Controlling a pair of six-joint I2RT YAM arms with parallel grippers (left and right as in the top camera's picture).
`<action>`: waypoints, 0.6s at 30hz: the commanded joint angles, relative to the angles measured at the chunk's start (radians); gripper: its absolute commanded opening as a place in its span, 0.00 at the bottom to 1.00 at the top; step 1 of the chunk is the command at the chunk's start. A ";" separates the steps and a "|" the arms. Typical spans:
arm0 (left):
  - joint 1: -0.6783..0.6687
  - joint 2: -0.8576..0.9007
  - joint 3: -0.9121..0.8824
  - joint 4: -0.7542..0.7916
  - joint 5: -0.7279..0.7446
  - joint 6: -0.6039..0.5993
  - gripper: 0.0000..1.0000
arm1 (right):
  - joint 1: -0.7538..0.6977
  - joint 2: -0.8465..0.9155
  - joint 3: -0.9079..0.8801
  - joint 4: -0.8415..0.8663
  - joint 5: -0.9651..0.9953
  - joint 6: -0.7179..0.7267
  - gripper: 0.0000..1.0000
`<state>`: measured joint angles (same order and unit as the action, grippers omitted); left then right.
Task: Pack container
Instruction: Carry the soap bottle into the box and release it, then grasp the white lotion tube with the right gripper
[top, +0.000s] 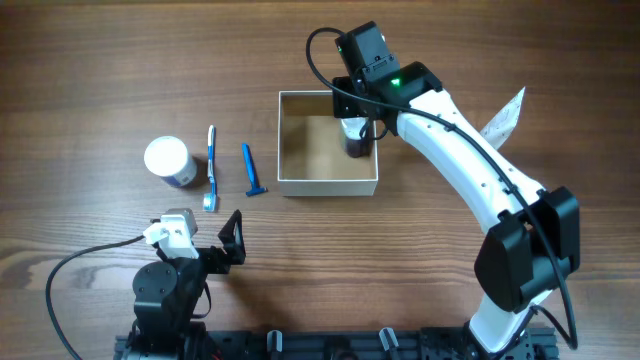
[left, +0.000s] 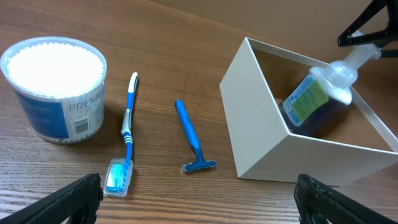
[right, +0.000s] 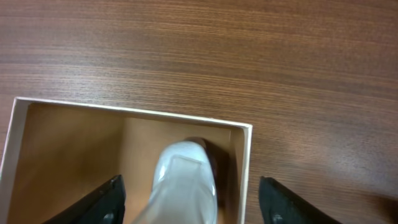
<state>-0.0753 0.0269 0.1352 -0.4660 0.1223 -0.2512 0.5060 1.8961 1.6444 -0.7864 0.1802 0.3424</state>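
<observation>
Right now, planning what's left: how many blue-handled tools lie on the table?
2: toothbrush beside the cotton-swab tub, razor between it and the container. None look hidden.

Right arm (top: 462, 152): white links, black joints, green LED (top: 397, 82), black cable (top: 309, 55); left arm (top: 165, 287) black.

We find the left half of the container (top: 300, 186) open from above. The bottle (top: 356, 142) stands by its right wall, with the right hand (top: 360, 128) spread either side of the cap and the right arm (top: 470, 165) crossing the table (top: 100, 80) beyond. Left of the container, the razor (top: 251, 170), toothbrush (top: 211, 166) and jar (top: 168, 160) lie side by side, with narrow strips between them. The left hand (top: 205, 238), fingers wide, has bare wood before it.
</observation>
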 joint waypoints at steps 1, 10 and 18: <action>0.008 -0.007 -0.001 0.002 0.008 0.012 1.00 | 0.002 -0.106 0.018 -0.002 -0.003 -0.009 0.74; 0.008 -0.007 -0.001 0.002 0.008 0.012 1.00 | -0.104 -0.411 0.018 -0.140 0.014 0.001 0.82; 0.008 -0.007 -0.001 0.002 0.008 0.012 1.00 | -0.388 -0.516 0.010 -0.322 0.079 0.031 0.82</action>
<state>-0.0753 0.0269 0.1352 -0.4660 0.1223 -0.2512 0.2165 1.3560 1.6581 -1.0672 0.2054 0.3439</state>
